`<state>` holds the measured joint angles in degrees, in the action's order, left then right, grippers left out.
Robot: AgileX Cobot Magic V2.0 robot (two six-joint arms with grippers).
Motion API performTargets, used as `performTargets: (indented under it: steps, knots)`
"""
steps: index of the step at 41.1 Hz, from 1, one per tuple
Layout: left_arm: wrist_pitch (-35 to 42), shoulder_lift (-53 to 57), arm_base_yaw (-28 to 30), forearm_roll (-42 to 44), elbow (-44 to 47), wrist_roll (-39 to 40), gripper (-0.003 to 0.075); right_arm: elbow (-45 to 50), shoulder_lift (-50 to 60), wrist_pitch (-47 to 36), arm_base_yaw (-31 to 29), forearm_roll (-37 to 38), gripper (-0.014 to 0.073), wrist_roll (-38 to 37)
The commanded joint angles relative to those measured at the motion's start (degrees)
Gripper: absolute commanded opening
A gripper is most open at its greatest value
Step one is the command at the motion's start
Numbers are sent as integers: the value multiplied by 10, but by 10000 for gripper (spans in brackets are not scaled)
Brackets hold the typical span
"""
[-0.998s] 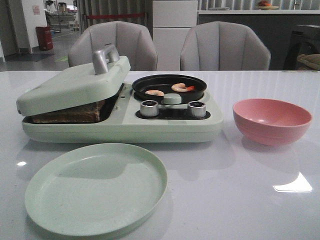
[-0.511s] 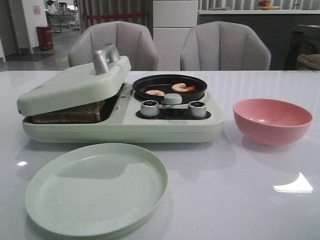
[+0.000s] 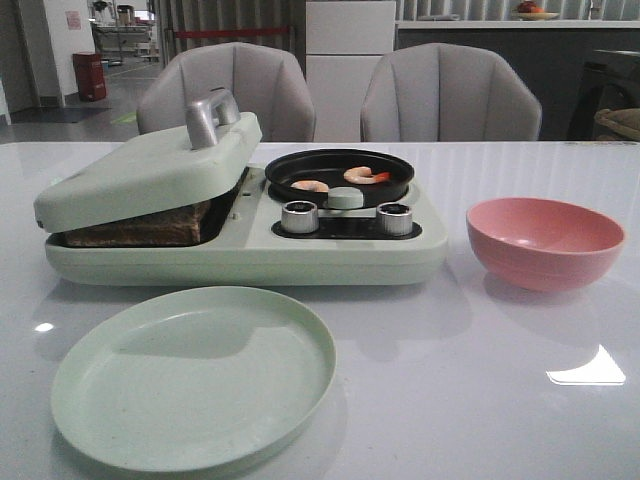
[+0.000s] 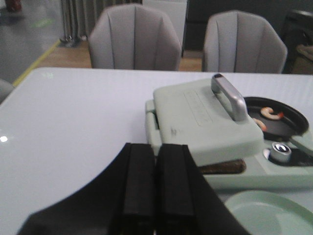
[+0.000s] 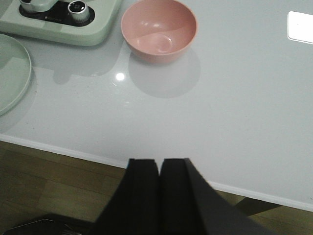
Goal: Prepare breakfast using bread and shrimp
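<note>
My left gripper (image 4: 155, 188) and right gripper (image 5: 160, 188) are both clenched on nothing, the left moving and the right parked back from the work. The brown-crusted bread (image 3: 140, 227) sits pressed under the pale green hinged lid (image 3: 150, 170), propped ajar by the slices' thickness; I cannot count them. Two small pink curled shrimp (image 3: 366, 175) lie in the one round black pan (image 3: 338, 173). One pale green plate (image 3: 193, 375) and one pink bowl (image 3: 545, 241) wait, probably for serving.

Matte black left tool (image 4: 155, 196) and right tool (image 5: 160, 196), flat rectangular fingers.
</note>
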<state>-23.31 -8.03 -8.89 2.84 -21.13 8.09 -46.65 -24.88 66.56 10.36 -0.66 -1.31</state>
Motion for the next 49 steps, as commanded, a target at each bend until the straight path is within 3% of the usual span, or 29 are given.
performTargets:
  steps: [1, 10, 17, 27, 49]
  knots:
    - [124, 32, 33, 4, 39, 3, 104, -13, -5, -40, 0, 7, 15, 2]
    - [205, 81, 86, 4, 141, 3, 104, -13, -5, -40, 0, 7, 15, 2]
    - [222, 97, 88, 15, 177, 0, 104, -13, -5, -40, 0, 7, 15, 2]
    - [309, 97, 88, 17, 232, -2, 104, -13, -5, -39, 0, 7, 15, 2]
    - [295, 97, 88, 10, 231, -24, 104, -13, -5, -38, 0, 7, 15, 2]
